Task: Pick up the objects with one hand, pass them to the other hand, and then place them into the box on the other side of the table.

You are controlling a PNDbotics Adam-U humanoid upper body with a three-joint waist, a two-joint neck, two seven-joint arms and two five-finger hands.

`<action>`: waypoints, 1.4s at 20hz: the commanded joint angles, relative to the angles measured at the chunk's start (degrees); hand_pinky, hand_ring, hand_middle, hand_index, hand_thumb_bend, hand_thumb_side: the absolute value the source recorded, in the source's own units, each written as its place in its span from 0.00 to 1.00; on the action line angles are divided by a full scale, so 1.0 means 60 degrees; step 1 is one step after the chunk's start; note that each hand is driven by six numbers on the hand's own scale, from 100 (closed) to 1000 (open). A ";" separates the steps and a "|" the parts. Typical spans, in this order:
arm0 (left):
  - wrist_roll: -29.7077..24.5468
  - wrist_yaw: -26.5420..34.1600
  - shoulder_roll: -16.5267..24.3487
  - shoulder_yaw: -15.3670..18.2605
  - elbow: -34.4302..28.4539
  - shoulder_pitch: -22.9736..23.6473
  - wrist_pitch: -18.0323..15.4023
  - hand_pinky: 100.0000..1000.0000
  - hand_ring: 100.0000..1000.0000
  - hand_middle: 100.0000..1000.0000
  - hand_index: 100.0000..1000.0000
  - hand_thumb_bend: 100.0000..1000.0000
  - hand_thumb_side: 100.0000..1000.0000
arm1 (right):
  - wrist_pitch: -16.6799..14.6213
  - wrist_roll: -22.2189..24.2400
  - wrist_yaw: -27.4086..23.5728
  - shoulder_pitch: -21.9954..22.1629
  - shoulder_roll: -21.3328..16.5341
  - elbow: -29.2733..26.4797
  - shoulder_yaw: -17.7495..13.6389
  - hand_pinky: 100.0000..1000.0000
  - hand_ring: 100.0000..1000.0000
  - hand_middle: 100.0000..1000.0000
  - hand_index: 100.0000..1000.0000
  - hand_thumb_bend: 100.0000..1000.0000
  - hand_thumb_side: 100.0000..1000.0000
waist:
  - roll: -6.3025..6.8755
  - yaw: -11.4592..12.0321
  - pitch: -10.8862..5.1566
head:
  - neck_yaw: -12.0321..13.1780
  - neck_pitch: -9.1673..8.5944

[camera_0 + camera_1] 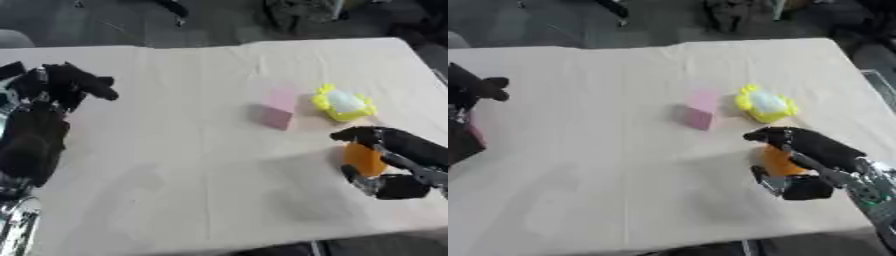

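Head cameras, stereo pair: we look steeply down from above the near edge of the table (175,165), facing its far edge. Both views share nearly the whole tabletop; our right eye view sits slightly further right, shifting everything left.

Table (175,165) covered with cream cloth, faint lengthwise creases running across it, fills most of view. Far edge of table meets dark grey floor (114,25). Dark blurred shapes (297,12) on floor past far edge, not identifiable. Dark strip of floor along right edge and near edge of table. Light soft, even, shadows faint
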 commanded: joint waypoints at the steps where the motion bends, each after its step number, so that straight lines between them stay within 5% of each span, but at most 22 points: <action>1: -0.0032 -0.0026 0.0094 0.0056 -0.0117 -0.0063 -0.0028 0.82 0.55 0.46 0.62 0.72 0.60 | 0.0165 -0.0219 0.0019 0.0026 -0.0145 0.0159 -0.0325 0.86 0.81 0.81 0.94 0.00 0.83 | -0.0006 0.0002 -0.0133 | 0.0009 -0.0016; 20: -0.0074 -0.0085 0.0053 0.0035 -0.0117 -0.0083 -0.0042 0.82 0.56 0.46 0.62 0.72 0.60 | 0.0680 -0.0980 0.0614 0.0137 -0.0034 0.2009 -0.0852 0.86 0.82 0.80 0.92 0.00 0.76 | 0.0010 0.0050 -0.0016 | -0.0051 -0.0016; 26: -0.0079 -0.0092 0.0044 0.0032 -0.0117 -0.0086 -0.0051 0.82 0.56 0.46 0.62 0.71 0.61 | 0.0777 -0.1264 0.0932 0.0064 0.0054 0.2207 -0.0791 0.83 0.69 0.62 0.76 0.00 0.10 | 0.0023 0.0061 -0.0001 | -0.0078 -0.0016; 28: -0.0080 -0.0094 0.0041 0.0030 -0.0117 -0.0086 -0.0047 0.82 0.56 0.46 0.62 0.71 0.61 | 0.0827 -0.1533 0.1030 0.0039 0.0070 0.2190 -0.0774 0.81 0.61 0.52 0.67 0.00 0.00 | 0.0023 0.0072 0.0002 | -0.0087 -0.0016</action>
